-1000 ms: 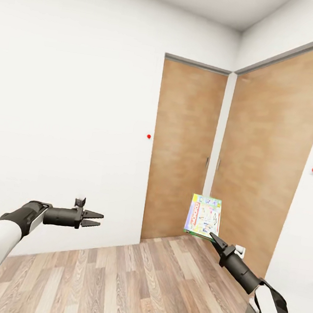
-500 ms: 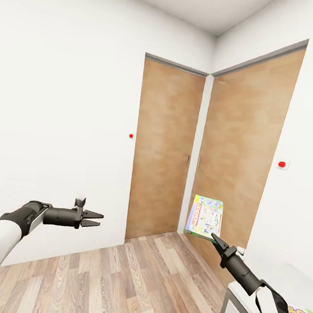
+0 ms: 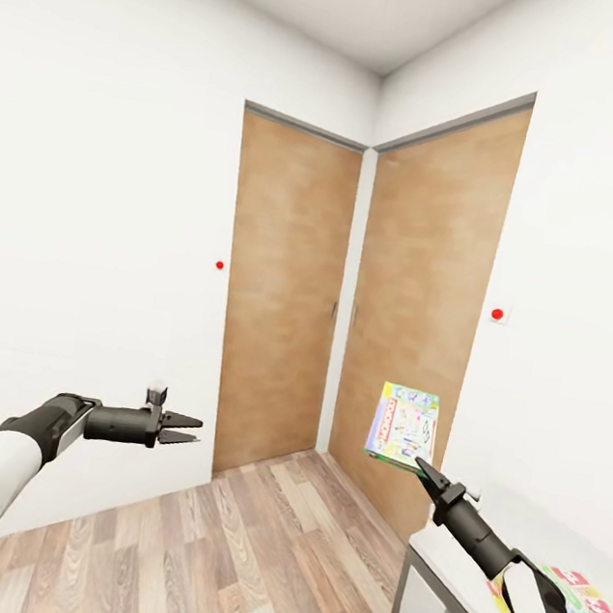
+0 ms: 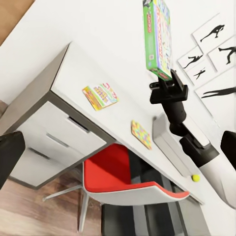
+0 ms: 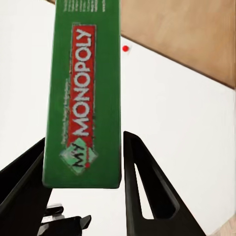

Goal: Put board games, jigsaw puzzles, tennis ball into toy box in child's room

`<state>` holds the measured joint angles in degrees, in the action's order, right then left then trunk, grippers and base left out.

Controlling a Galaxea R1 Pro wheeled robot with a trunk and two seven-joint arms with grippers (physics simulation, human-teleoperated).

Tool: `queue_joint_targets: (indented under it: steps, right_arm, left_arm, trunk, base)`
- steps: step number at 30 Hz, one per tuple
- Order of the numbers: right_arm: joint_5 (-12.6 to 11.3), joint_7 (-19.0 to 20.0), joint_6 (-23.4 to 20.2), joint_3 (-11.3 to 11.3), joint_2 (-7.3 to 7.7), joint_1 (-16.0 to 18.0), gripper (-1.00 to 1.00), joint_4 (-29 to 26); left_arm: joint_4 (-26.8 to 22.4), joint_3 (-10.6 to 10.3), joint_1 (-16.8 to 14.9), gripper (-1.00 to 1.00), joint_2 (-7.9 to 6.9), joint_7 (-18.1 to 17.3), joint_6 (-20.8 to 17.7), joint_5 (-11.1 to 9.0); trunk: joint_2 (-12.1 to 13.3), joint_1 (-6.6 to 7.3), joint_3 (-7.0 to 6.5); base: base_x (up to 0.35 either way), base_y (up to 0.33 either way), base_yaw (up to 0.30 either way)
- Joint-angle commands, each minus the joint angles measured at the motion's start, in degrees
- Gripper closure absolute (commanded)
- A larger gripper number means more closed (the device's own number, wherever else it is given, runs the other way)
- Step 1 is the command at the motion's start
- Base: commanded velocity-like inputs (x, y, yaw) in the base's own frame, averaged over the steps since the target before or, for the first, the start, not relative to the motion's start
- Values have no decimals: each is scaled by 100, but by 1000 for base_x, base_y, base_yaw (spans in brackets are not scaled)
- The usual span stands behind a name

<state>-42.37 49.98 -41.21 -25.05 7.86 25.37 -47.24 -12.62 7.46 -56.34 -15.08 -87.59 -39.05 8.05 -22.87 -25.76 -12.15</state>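
Gripping the Monopoly board game (image 3: 403, 425) upright in our right gripper (image 3: 418, 465) at four o'clock; our left gripper (image 3: 182, 428), fingers parted, holds nothing at eight o'clock.

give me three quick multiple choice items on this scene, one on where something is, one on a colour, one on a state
1. Where is the Monopoly board game?
A. flat on the floor
B. held up in the air by the right tool
C. on the red chair

2. What colour is the seat of the chair tucked under the table?
A. red
B. blue
C. yellow

3. What state is the left tool in?
A. shut on a tennis ball
B. shut on a puzzle
C. open, holding nothing

Answers:
1. B, the head view shows the box gripped by its lower edge, raised in front of the wooden doors.
2. A, the left wrist view shows a red seat.
3. C, its fingers stand apart with nothing between them.
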Motion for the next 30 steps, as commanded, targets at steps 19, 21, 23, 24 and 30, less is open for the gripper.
queue_joint_targets:
  steps: [19, 21, 23, 24, 30]
  right_arm:
    - [-20, 8, -54, -131, 3, 8, 100, 4]
    - [-7, 9, -54, -132, 4, 10, 100, 4]
    - [10, 3, -50, -129, 5, 11, 100, -5]
    - [19, -2, -48, -127, 5, 11, 100, -16]
    - [42, -20, -45, -75, 433, 7, 100, -33]
  left_arm:
    - [-7, 52, 0, -100, 5, -25, -25, 63]
    - [-7, 53, 0, -100, 5, -22, 1, 64]
    - [-6, 50, 0, -100, 5, -17, 15, 64]
    - [-5, 49, 0, -100, 5, -16, 20, 64]
    - [-4, 48, 0, -100, 5, -6, 28, 65]
  trunk:
    - [-5, -2, -86]
    - [-5, -2, -95]
    - [-5, -2, -104]
    - [-5, -2, -109]
    - [-5, -2, -134]
  base:
    - [-26, 12, -257]
    - [-2, 1, -257]
    - [-1, 1, -257]
    - [-1, 0, -257]
    - [0, 0, -257]
